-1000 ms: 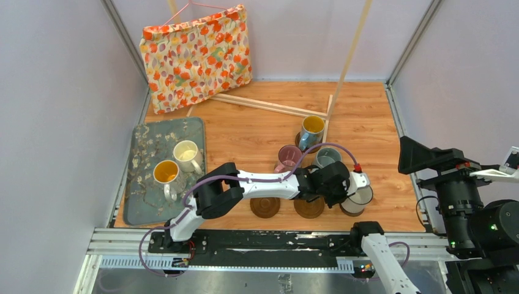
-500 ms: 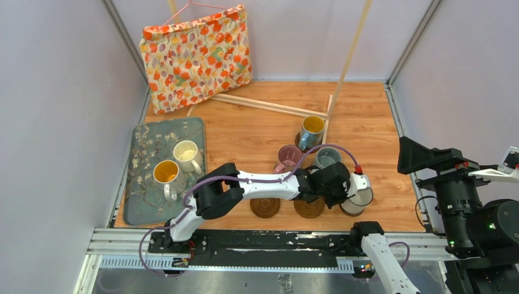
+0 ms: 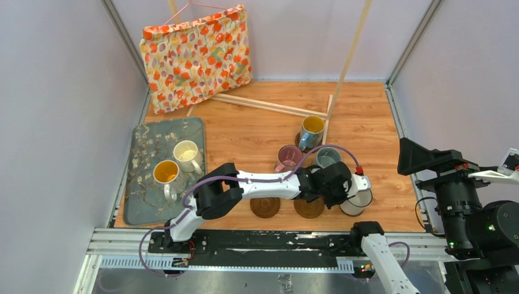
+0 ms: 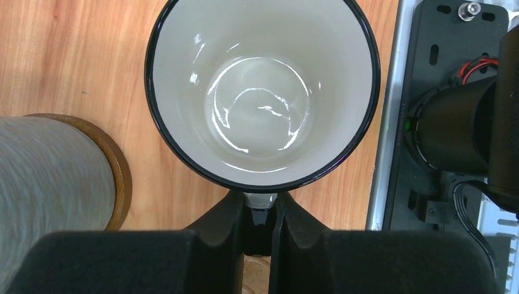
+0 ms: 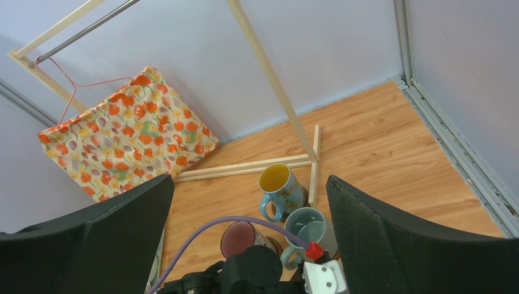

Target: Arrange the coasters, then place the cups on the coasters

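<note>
Barely anything has shifted in the last second: the left gripper (image 4: 263, 225) is kept clamped shut on the handle of the white ceramic mug with dark rim (image 4: 263, 92), far right of the grey floral rectangular mat (image 3: 138, 211), seemingly over a coaster. Two round dark-brown grooved coasters (image 3: 265, 207) are left bare between mat and that mug. The pale orange-lined mug (image 3: 166, 173) and cream mug (image 3: 185, 152) remain on the mat, three other mugs (image 3: 287, 156) seem placed, and the right gripper (image 5: 251, 242) is spread wide, nothing held.

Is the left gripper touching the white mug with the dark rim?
Touching. The left wrist view shows the left gripper shut on the handle of the white mug, just below its rim.
</note>
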### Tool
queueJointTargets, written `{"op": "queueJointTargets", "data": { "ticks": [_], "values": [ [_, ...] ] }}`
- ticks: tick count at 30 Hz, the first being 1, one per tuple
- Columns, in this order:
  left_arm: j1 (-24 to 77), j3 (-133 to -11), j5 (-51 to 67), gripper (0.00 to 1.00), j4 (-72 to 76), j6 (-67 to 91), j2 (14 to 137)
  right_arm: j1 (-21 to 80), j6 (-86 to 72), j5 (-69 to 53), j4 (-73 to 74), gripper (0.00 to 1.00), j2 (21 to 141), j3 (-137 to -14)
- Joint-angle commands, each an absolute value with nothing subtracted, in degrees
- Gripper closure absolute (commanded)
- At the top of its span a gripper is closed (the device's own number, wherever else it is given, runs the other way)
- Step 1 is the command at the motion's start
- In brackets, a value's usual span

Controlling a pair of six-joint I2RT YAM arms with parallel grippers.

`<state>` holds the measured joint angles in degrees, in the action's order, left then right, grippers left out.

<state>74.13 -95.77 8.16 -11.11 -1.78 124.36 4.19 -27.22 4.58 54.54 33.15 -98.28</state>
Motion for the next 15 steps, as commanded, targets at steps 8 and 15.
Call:
{"op": "queueJointTargets", "data": {
  "ticks": [8,15],
  "values": [
    [75.45,-98.87,10.33,1.00,-13.56,-2.19,125.93,5.01,-27.57,4.78,54.66,0.00,31.32,-97.68],
    [75.76,-102.62,8.10,1.00,-14.88,-0.87,128.35,4.96,-27.77,4.40,54.67,0.00,30.86,-97.02]
  ]
}}
